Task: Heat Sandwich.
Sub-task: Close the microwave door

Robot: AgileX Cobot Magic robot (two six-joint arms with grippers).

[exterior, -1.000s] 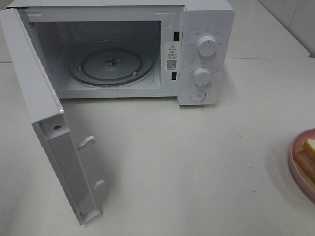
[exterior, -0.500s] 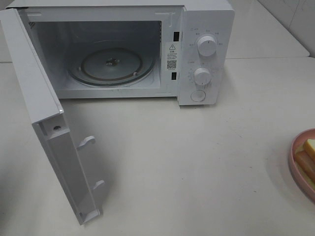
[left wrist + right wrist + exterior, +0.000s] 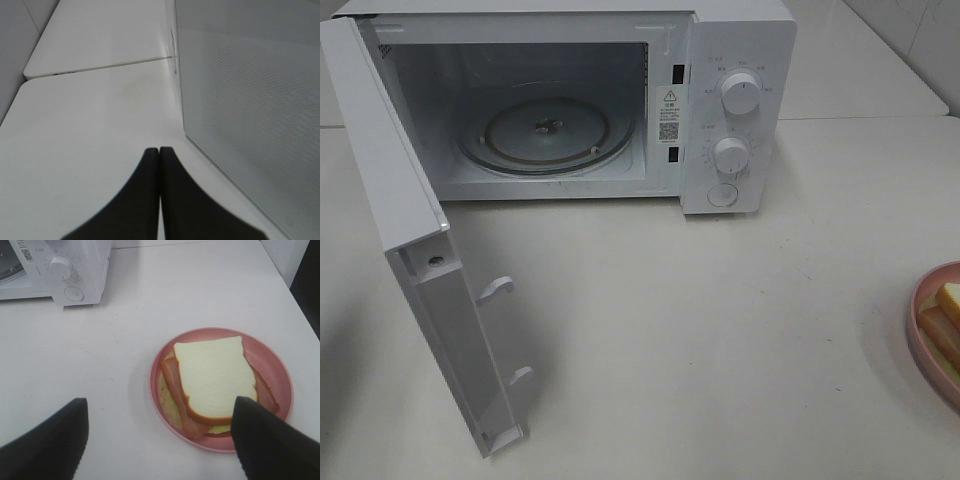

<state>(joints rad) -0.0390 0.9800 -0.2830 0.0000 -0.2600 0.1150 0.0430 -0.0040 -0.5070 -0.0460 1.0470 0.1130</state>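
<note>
At the back edge of the table point(image 3: 720, 330) the microwave point(image 3: 740, 100) stands with its door point(image 3: 410, 230) wide open, ready for the sandwich point(image 3: 212, 380) on the pink plate point(image 3: 280, 370) at the right edge, where the right gripper point(image 3: 160, 440) hovers with jaws apart, while the left gripper point(image 3: 159, 195) has jaws together beside the door.

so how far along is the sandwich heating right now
Done: the white microwave's door stands wide open, its glass turntable bare. In hand: nothing is gripped. The right gripper hangs open above the sandwich of pale bread and orange-brown filling on the round pink plate; the left gripper is shut, empty, beside the door. Left: grasp the sandwich, place it inside, close the door, set the dials.
</note>
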